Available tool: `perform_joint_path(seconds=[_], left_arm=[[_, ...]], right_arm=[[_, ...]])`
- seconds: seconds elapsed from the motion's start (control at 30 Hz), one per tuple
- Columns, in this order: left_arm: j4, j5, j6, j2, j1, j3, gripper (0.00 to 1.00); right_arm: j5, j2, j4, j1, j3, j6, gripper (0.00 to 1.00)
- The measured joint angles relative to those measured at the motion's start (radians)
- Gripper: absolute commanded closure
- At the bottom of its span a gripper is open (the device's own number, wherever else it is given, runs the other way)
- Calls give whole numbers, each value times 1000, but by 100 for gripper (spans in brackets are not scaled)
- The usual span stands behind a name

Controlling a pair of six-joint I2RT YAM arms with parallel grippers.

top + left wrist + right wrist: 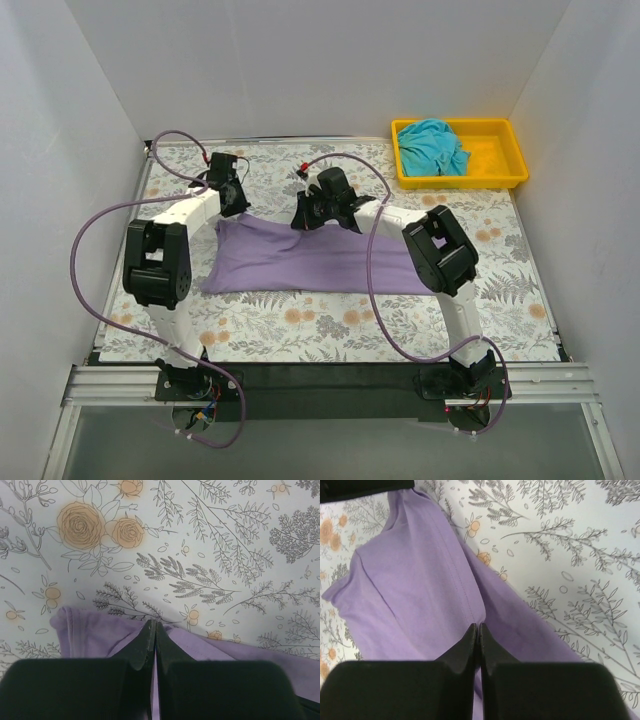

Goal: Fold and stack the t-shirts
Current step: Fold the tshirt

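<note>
1. Left gripper first: jaws pressed tight together, a sliver of purple caught between them. It was clamped on the far edge of the lavender shirt, close to a corner.
2. Over to the right gripper, and it was the same story. The jaws were closed, and the cloth was drawn into a crease running straight to the tips. That was a pinch on the same shirt, further along.
3. Moving outward, the lavender shirt lay as a wide band across the middle of the floral table, with both grips on its far side. The teal shirt sat bunched in the yellow tray at the far right corner, well apart and not yet folded.
4. The danger was that both holds looked like thin pinches.
   - If one gripper lifted or pulled ahead of the other, the edge could slip free on that side and the fold would land skewed.
   - If both pulled outward rather than up and over, the whole shirt would likely drag across the table instead of folding.
   - Whether the right pinch held one layer or several, I could not tell.
5. On the views:
   - Only the wrist cameras showed the closed jaws and the crease at the tips. From above, the wrists covered them.
   - Only the top camera showed the shirt's full outline, the tray and the teal shirt.
</note>
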Motion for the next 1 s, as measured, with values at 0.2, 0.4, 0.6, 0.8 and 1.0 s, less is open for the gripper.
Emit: perform_joint_path(seconds=[0.2, 0.4, 0.6, 0.8, 1.0], left_arm=[[-13, -5, -45, -105, 6, -59, 100], [-13, -2, -78, -179, 35, -136, 100], [-14, 11, -96, -201, 48, -215, 100], [-18, 23, -102, -229, 48, -279, 100], [-18, 33, -102, -280, 48, -319, 100]], right_arm=[[-12, -47, -1, 18, -58, -63, 91], [-23, -64, -2, 37, -80, -127, 91], [-33, -71, -4, 55, -106, -181, 88], [-34, -74, -27, 78, -129, -219, 80], [-36, -115, -47, 101, -165, -227, 78]])
